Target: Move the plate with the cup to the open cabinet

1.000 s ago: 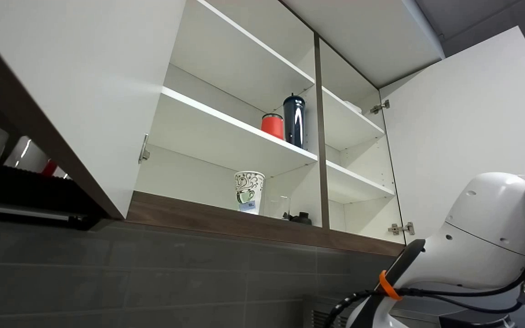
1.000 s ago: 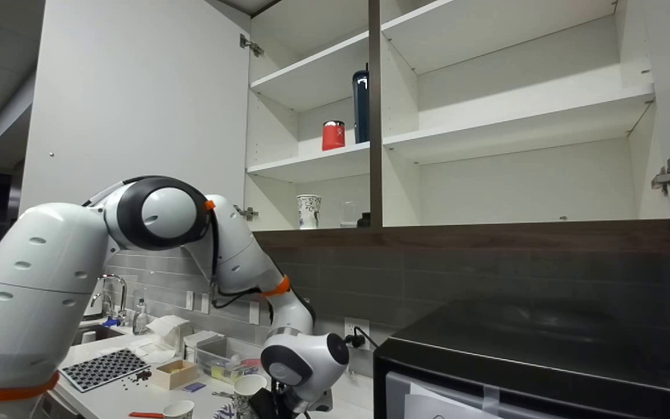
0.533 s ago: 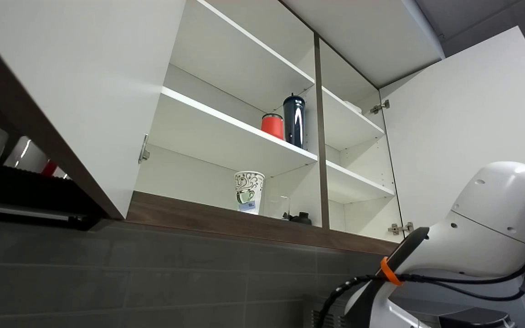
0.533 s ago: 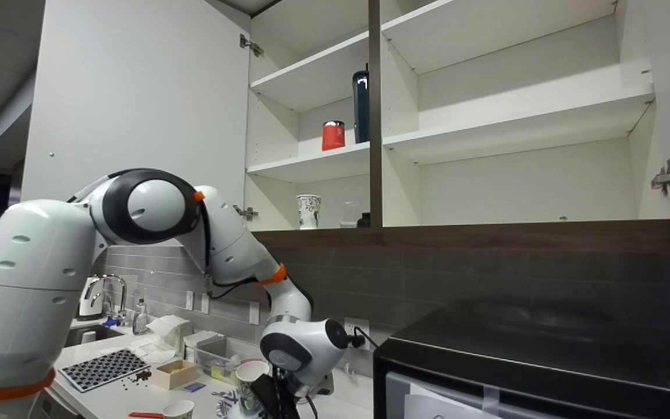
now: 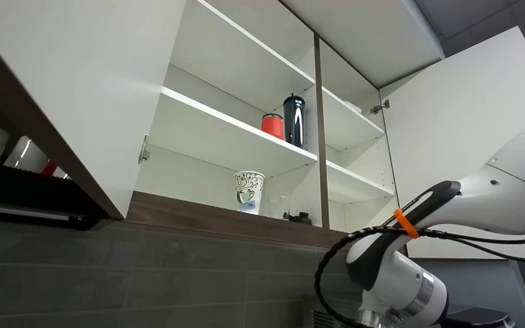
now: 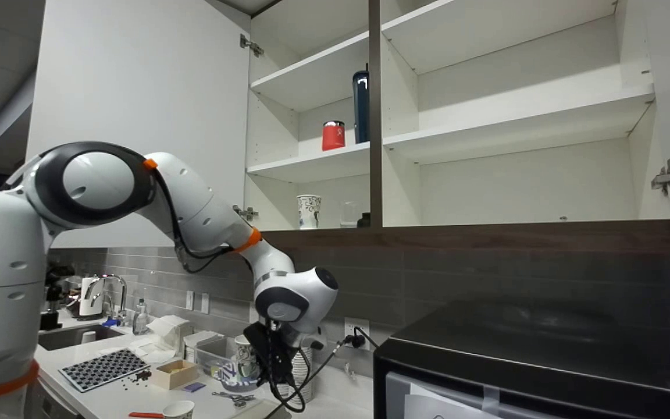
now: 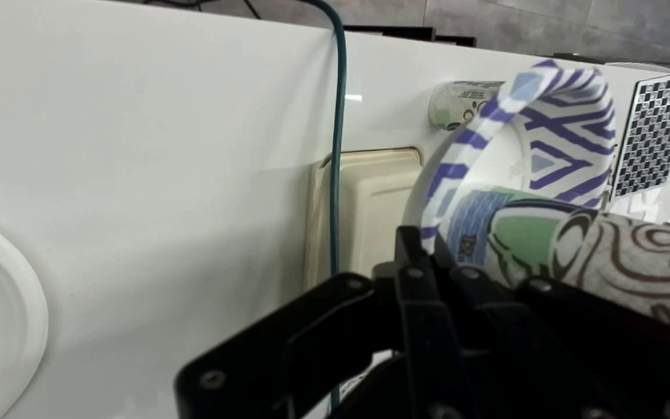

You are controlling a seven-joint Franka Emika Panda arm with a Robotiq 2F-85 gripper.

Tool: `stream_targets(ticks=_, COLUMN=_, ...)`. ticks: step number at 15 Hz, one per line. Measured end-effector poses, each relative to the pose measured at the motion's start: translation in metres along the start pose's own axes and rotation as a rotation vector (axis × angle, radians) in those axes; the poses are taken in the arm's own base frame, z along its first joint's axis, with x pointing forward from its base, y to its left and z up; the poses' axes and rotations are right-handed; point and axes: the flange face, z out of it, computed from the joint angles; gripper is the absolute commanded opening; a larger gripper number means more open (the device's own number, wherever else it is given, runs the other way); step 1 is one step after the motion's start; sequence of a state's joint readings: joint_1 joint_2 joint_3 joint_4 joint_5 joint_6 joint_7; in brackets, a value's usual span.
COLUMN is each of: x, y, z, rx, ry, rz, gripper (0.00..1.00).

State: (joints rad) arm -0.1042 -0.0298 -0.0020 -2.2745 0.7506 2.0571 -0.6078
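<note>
The plate [image 7: 567, 131], white with purple and grey-blue stripes, is in my gripper [image 7: 426, 243], which is shut on its rim. The cup [image 7: 533, 233], white paper with brown swirls and a green cup print, stands on the plate beside the fingers. In an exterior view the plate [image 6: 235, 377] and cup [image 6: 244, 349] hang above the counter, partly behind the gripper [image 6: 262, 372]. In the other picture the gripper and plate are out of view. The white cabinet [image 5: 226, 222], also in an exterior view [image 6: 515, 235], has both doors open, higher than the plate.
The cabinet holds a red cup [image 6: 333, 135], a dark blue tumbler [image 6: 361, 110] and a printed paper cup [image 6: 309, 210]. A black microwave [image 6: 521, 349] stands at right. The counter bears a clear bin [image 6: 216, 351], a wooden box [image 6: 175, 374] and a cup stack [image 6: 303, 369].
The arm has risen, carrying the plate and cup upward and slightly left in the exterior view with the counter. Scissors on the counter have become visible below.
</note>
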Motion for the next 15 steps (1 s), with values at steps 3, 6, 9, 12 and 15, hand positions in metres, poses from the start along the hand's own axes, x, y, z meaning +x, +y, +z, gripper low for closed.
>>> stream_targets(ticks=3, x=-0.003, y=-0.018, z=-0.015, rx=-0.044, ry=-0.014, rz=0.021, gripper=0.03)
stream_targets(ticks=6, x=-0.004, y=-0.02, z=-0.016, rx=-0.049, ry=-0.014, rz=0.023, gripper=0.01)
stream_targets(ticks=9, x=-0.005, y=-0.019, z=-0.016, rx=-0.049, ry=-0.014, rz=0.023, gripper=0.01)
stream_targets(ticks=12, x=-0.001, y=-0.031, z=-0.018, rx=-0.05, ry=-0.011, rz=-0.013, gripper=0.01)
stream_targets(ticks=15, x=0.001, y=-0.065, z=-0.032, rx=-0.047, ry=0.008, rz=-0.085, gripper=0.01)
